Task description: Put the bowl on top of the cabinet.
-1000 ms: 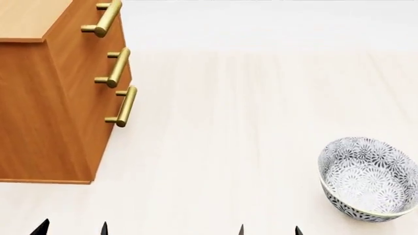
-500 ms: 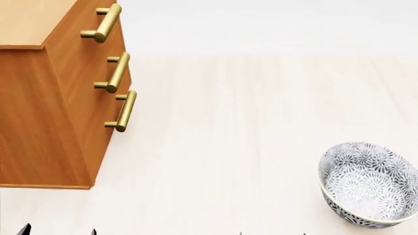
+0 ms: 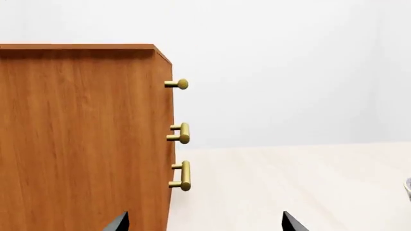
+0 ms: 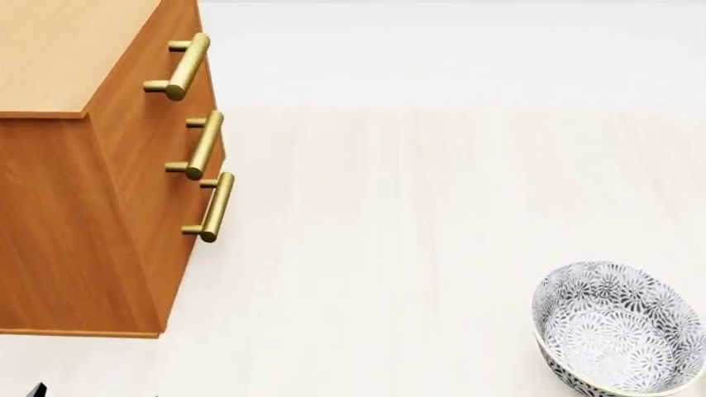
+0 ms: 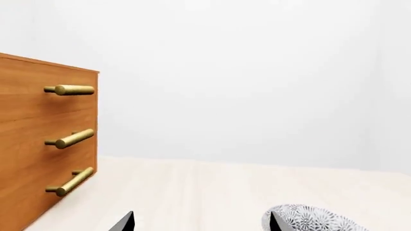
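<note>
Both pincers stand spread and empty; my head view has moved up, so bowl and cabinet sit lower, ungrasped.

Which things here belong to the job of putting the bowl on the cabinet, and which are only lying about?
For the job:
- bowl, on the floor
- cabinet, its top bare

Lying about:
- nothing else shows, only the pale floor and the wall
</note>
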Controlling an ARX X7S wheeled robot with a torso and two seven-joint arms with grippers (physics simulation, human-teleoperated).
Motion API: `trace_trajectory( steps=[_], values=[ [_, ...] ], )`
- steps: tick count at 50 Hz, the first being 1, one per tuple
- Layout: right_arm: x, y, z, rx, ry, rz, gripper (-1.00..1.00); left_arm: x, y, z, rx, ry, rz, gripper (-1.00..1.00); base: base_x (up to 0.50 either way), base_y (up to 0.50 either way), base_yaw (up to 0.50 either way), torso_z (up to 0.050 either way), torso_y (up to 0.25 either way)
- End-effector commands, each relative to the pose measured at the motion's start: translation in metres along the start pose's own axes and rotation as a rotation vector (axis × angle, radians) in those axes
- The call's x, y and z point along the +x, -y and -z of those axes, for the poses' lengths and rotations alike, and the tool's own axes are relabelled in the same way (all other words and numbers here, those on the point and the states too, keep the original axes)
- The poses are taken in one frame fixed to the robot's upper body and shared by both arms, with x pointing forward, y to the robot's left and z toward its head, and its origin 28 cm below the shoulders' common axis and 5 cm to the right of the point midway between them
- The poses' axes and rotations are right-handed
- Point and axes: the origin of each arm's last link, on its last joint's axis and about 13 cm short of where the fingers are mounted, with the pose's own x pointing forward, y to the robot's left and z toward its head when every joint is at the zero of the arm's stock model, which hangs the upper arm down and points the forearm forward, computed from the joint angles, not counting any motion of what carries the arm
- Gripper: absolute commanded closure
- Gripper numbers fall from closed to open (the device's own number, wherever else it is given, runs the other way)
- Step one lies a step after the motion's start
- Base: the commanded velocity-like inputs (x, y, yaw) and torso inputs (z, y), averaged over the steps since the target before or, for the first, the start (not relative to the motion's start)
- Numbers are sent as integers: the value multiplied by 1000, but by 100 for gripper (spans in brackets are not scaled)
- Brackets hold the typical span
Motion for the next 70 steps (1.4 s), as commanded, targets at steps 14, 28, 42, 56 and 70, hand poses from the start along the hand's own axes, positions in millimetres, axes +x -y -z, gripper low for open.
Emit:
trace_trajectory(
  steps=[14,28,42,56,70],
  values=[
    [-1,0,-2,12,-5,5,-100,-1,1,-1,0,4,7,-100,0,0,0,50,0],
    [-1,0,-1,8,-8,4,-100,-2,3,1,8,24,24,-100,76,0,0,7,0],
    [-2,0,-1,2,-4,4,-100,-3,2,1,3,29,25,-100,223,0,0,0,0],
    [-2,0,-1,-2,-3,1,-100,-3,2,1,2,31,21,-100,196,0,0,0,0],
    [0,0,-1,-8,-2,23,-100,-3,2,0,3,33,22,-100,116,0,0,0,0]
  ],
)
